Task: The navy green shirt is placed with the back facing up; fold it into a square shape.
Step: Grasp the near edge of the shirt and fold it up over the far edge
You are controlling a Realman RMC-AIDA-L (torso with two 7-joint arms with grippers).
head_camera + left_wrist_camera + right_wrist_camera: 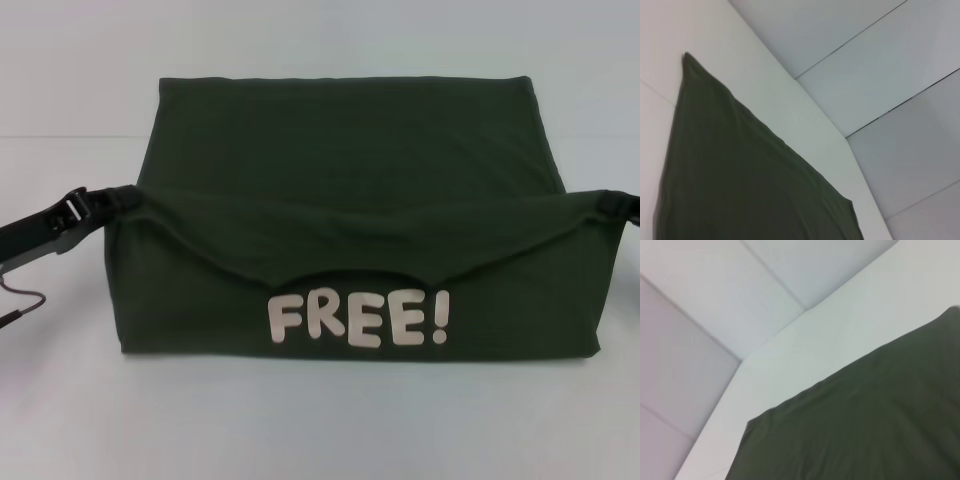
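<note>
My left gripper point(118, 200) and right gripper point(608, 203) each have jaws closed on a corner of the navy green shirt point(350, 150), its folded edge strung crosswise between them, just behind the FREE! lettering point(358, 320); the shirt lies on the worktop point(320, 420).
</note>
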